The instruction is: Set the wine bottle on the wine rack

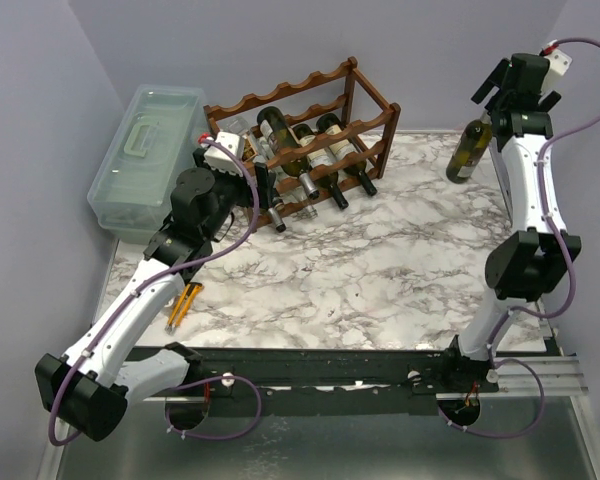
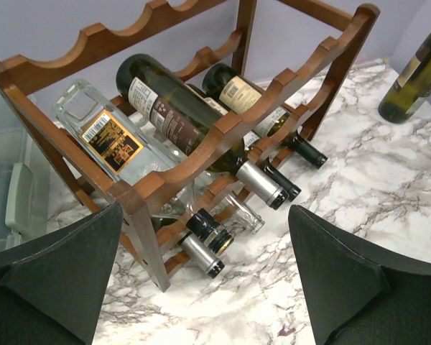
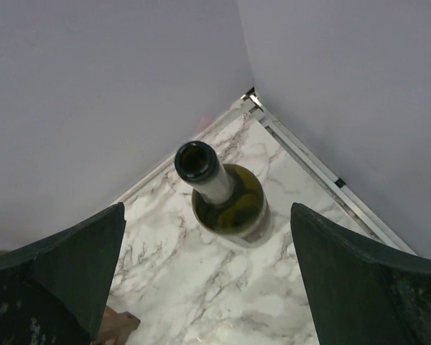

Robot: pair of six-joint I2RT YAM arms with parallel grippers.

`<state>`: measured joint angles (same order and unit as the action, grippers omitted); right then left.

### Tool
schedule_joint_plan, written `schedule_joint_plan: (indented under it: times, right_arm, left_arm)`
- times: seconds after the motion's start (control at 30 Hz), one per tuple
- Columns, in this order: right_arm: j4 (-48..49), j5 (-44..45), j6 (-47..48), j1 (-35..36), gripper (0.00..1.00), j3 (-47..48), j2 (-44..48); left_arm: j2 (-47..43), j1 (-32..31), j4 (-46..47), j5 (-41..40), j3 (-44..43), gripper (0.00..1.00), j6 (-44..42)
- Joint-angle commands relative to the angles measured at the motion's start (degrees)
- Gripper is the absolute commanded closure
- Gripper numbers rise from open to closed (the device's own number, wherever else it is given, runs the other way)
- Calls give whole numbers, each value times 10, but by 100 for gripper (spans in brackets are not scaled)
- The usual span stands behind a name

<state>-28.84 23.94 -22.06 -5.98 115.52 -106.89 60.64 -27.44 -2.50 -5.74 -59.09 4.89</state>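
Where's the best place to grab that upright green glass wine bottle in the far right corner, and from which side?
Probably the neck of the green glass wine bottle, from above with the open right gripper: it stands upright, mouth up, walls close behind it.

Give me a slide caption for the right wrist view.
Open right gripper hovers above the upright green wine bottle at a corner of the marble table.
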Motion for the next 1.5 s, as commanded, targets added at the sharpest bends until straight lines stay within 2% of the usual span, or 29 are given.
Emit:
schedule_joint_plan:
  times: [0.0, 0.17, 0.33, 0.43, 0.5, 0.63, 0.7, 0.77, 0.87, 0.93, 1.13, 1.27, 1.37, 1.47]
  right_arm:
    - [31, 10, 4, 1, 0, 72, -66]
    - [88, 25, 9, 1, 1, 68, -113]
    - [118, 65, 18, 0, 14, 58, -148]
    - [180, 69, 37, 1, 32, 19, -151]
    - [208, 73, 52, 1, 41, 10, -166]
    - [156, 48, 67, 11, 74, 45, -191]
    - [151, 34, 79, 28, 85, 14, -171]
    - [146, 58, 86, 56, 98, -39, -129]
    - [163, 75, 85, 94, 99, -170, -24]
    - [136, 76, 50, 107, 99, -247, 43]
    - [99, -63, -7, 115, 99, -477, 253]
    - [70, -174, -16, 124, 99, -561, 358]
    - [34, -230, -30, 128, 100, -588, 412]
    - [50, -343, -69, 129, 99, -622, 452]
  left_arm:
    - [9, -8, 15, -19, 6, 1, -11]
    - [17, -7, 15, -21, 6, 1, -14]
    - [28, -8, 15, -27, 7, 1, -20]
    - [34, -8, 17, -27, 9, 1, -22]
    - [37, -8, 19, -25, 10, 1, -21]
    - [40, -8, 21, -23, 13, 1, -23]
    - [40, -9, 21, -21, 13, 1, -24]
    - [40, -8, 22, -20, 14, 1, -25]
    - [42, -8, 22, -15, 14, 1, -24]
    - [41, -9, 22, -8, 13, 1, -20]
    - [48, -9, 22, 37, 11, 1, 12]
    - [59, -9, 22, 87, 7, 2, 20]
    - [63, -13, 38, 113, 5, 2, 22]
    - [73, -19, 53, 148, 5, 2, 27]
